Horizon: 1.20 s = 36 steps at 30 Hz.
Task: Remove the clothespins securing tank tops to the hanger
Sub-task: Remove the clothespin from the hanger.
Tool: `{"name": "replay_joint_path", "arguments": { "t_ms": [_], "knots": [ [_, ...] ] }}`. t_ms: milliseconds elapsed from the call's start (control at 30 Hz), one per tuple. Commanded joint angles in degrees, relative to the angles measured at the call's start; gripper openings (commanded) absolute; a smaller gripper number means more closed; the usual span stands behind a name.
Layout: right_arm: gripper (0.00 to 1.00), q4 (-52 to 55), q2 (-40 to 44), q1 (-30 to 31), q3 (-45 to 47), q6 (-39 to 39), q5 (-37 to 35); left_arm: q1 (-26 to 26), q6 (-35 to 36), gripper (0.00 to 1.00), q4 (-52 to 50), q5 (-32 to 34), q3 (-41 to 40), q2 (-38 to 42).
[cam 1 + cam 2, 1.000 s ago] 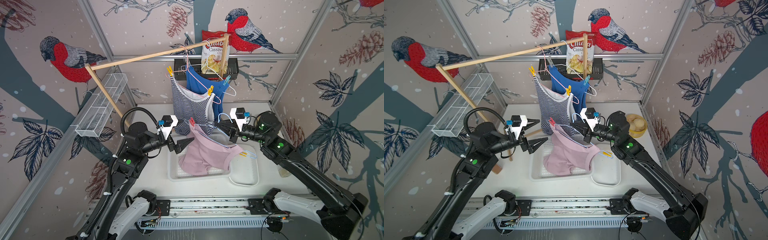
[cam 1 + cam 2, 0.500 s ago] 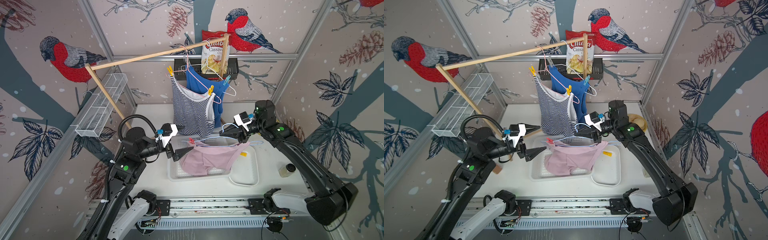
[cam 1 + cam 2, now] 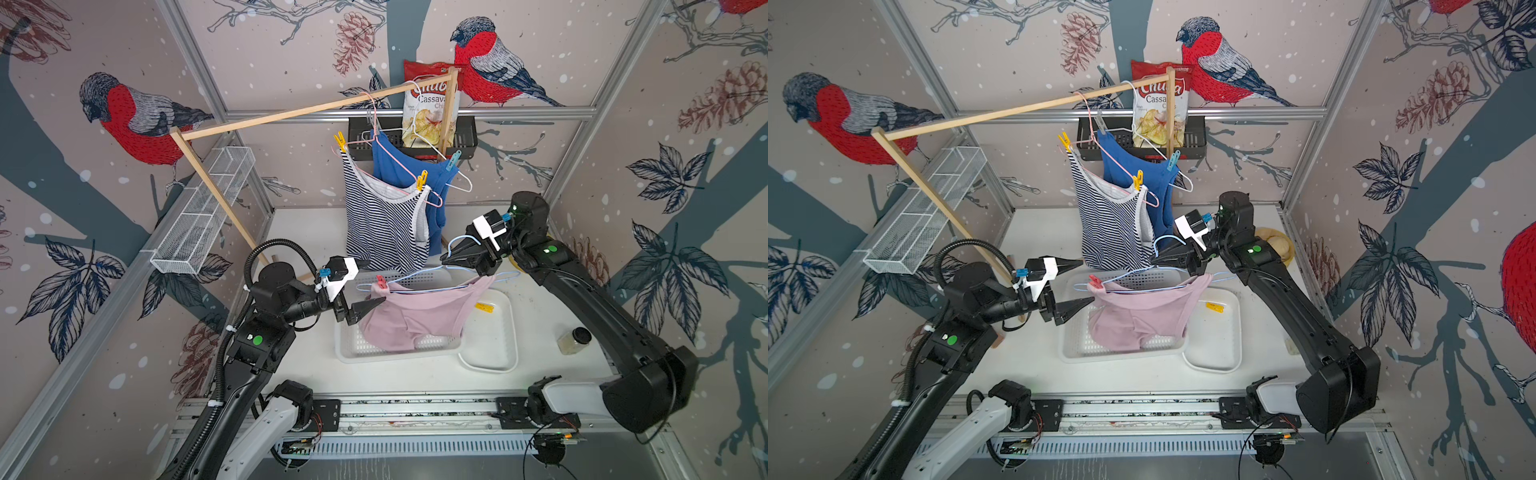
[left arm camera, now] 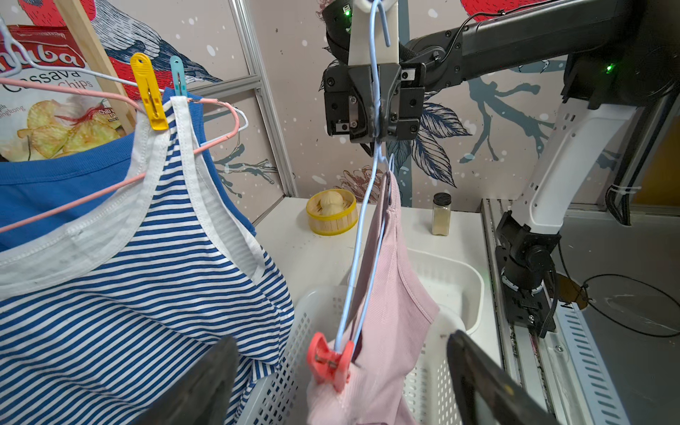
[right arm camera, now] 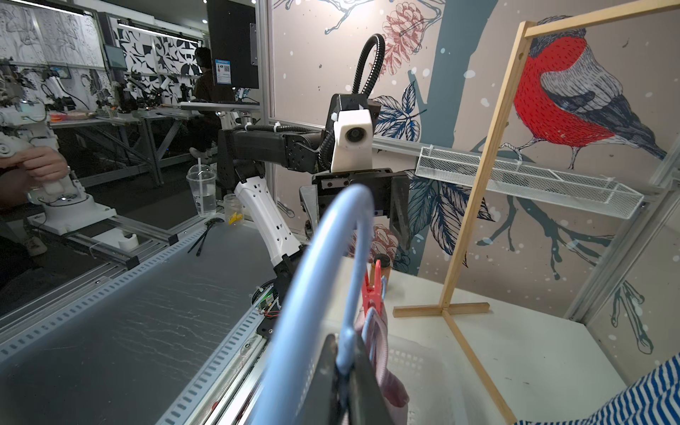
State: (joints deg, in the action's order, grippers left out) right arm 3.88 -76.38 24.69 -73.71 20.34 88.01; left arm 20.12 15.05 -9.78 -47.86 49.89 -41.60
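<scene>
Now, left gripper [image 3: 1087, 281]: jaws wide apart, flanking the red clothespin [image 4: 329, 362], holding nothing.
Right gripper [image 3: 446, 258]: clamped tight on the light-blue hanger [image 5: 353, 197] below its hook.
Red clothespin: pinning the pink tank top [image 3: 415, 316] to the hanger's end, above the white basket [image 3: 343, 345].
Yellow clothespin [image 3: 484, 307]: loose in the white tray [image 3: 509, 332].
Wooden rail [image 3: 291, 114]: striped top [image 3: 382, 232] and blue top [image 3: 395, 166] hanging, pinned.

Ribbed matt cloth top [image 4: 397, 294]; glossy red plastic clothespin [image 4: 329, 362] (hanger [image 4: 360, 235] seemingly coated wire).
</scene>
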Motion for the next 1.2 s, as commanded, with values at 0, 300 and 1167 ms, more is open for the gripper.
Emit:
{"name": "replay_joint_path", "arguments": {
  "t_ms": [0,300,1167],
  "knots": [
    [0.00,-5.9,0.4,0.0,-0.3,-5.2,6.1,0.1,1.1,0.80,2.6,-1.3,0.2,-1.0],
    [0.00,-5.8,-0.1,0.3,-1.5,-6.3,6.1,0.2,-0.3,0.55,3.9,-5.6,-0.4,-2.9],
    [0.00,-0.8,-3.4,3.2,-3.1,-3.4,3.8,2.6,-0.8,0.00,3.9,2.5,-0.6,-0.8]
  ]
}}
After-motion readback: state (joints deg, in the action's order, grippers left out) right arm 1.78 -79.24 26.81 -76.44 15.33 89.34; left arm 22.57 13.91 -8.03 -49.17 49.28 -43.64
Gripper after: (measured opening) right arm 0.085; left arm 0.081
